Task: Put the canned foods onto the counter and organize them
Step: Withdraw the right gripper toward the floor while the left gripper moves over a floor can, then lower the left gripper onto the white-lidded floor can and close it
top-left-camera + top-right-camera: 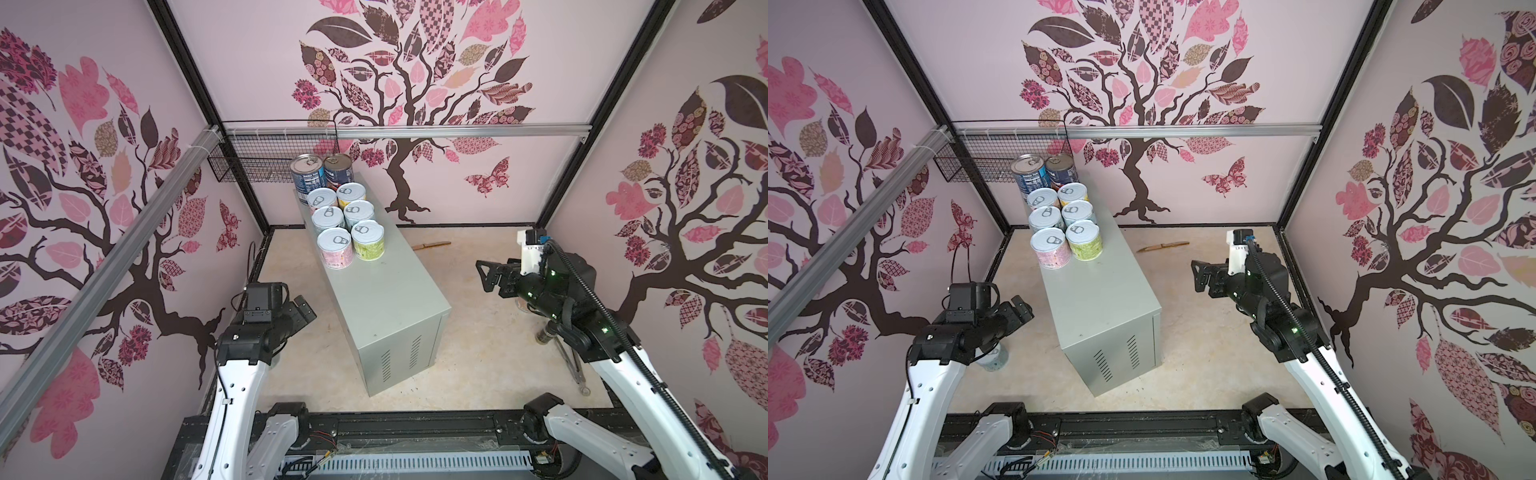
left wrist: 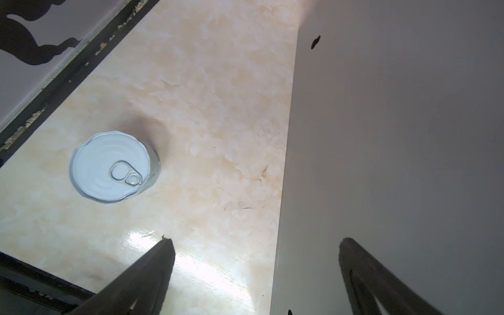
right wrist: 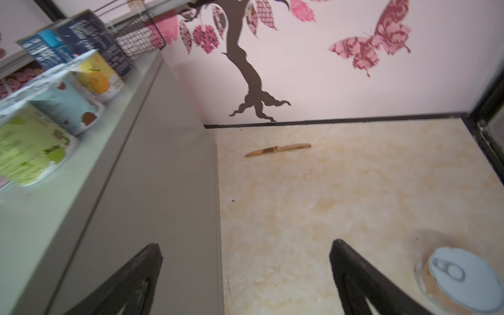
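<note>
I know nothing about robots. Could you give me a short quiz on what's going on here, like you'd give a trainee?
1. How many cans stand on the grey counter?
2. True or false: the left fingers and the right fingers each grip a can.
3. Where is the white-lidded can near the left arm? A) in the wire basket B) on the floor beside the counter C) on top of the counter

Key: 1) Eight: two tall, six short. 2) False: both pairs are open and empty. 3) B.
</note>
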